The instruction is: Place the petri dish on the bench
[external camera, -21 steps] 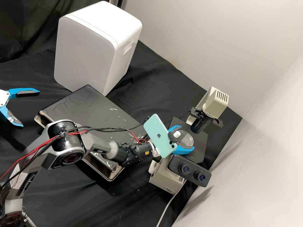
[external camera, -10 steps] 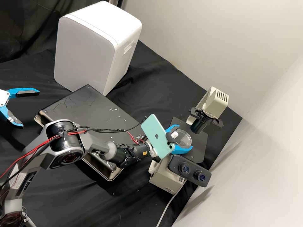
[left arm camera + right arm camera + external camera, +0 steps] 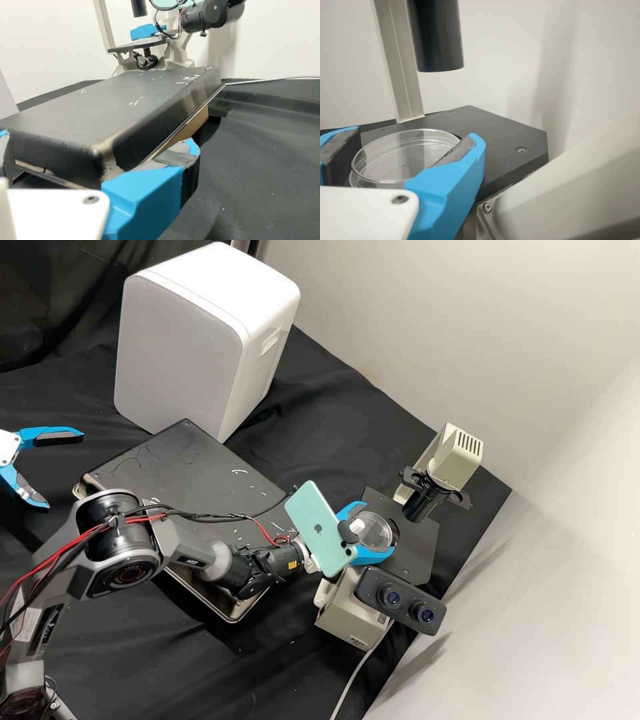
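Setting: a laboratory bench station. Evidence: a beige microscope (image 3: 347, 617) with twin eyepieces (image 3: 400, 600), a flat black stage (image 3: 420, 548) and a vented grey housing (image 3: 457, 452) above it. There is a clear petri dish (image 3: 375, 531) at the stage. The counter (image 3: 320, 407) is draped in black cloth and set against plain pale walls (image 3: 433, 320). A white box-shaped appliance (image 3: 200, 340) and a dark metal tray (image 3: 180, 467) stand on the cloth.

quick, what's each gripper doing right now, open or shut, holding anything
left gripper: open, holding nothing.
right gripper: closed on the petri dish.
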{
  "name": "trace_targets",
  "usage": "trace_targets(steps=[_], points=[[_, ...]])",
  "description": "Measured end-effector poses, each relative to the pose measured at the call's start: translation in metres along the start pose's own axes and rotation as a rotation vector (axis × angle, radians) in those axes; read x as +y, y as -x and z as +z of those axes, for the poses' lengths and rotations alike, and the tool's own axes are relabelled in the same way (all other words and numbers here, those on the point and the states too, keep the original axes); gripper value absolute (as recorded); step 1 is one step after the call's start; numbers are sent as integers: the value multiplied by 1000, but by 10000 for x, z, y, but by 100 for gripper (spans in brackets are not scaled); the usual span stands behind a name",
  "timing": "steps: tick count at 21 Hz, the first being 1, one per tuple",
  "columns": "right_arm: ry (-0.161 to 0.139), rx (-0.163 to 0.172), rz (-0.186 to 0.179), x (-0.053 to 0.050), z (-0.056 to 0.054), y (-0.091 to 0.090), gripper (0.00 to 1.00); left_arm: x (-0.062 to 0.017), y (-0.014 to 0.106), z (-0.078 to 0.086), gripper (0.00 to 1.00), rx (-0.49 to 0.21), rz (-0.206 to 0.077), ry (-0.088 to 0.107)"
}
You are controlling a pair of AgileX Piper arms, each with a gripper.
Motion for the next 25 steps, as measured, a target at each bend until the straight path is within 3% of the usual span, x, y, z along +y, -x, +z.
trace_targets(steps=[6, 25], points=[[-20, 4, -10, -43, -13, 51, 0, 0, 0, 0, 100, 0, 0, 0], [-20, 14, 1, -29, -5, 18, 0, 0, -1, 3, 100, -2, 0, 0]])
